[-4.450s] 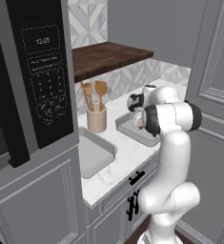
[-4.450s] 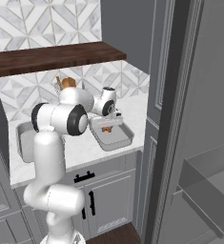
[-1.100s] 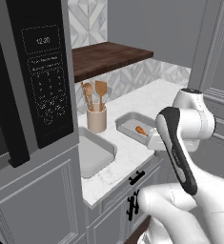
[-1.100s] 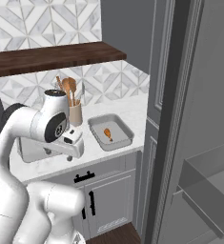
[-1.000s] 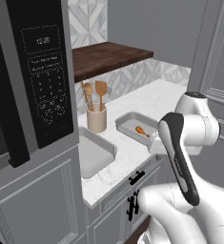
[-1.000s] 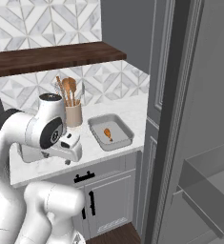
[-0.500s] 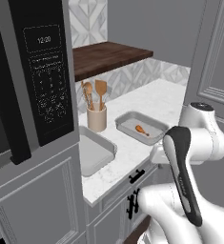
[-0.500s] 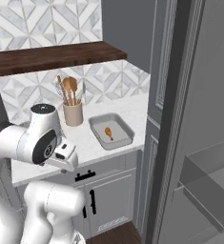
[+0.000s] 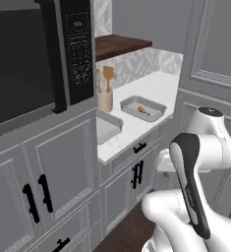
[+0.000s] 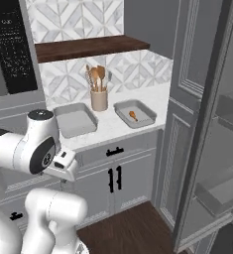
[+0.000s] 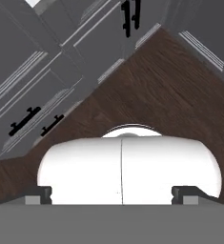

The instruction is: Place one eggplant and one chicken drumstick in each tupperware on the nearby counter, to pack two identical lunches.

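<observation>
Tabletop (image 10: 115, 130): we take the beige utensil cup (image 10: 99, 100) as our landmark. Just right of it, one tupperware (image 10: 146, 111) holds a chicken drumstick (image 10: 133, 116); just left of it, the second tupperware (image 10: 88, 130) lies bare, apparently awaiting filling. The arm is folded low, well below the cup, its gripper (image 11: 112, 192) spread wide, holding nothing, aimed at the wooden floor (image 11: 170, 95).

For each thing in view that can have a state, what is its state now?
Right tupperware: holds one chicken drumstick, no eggplant.
Left tupperware: empty.
Utensil cup: upright, holding wooden utensils.
Cabinet doors under the counter: closed.
Hand: open, holding nothing, pointing at the floor.
</observation>
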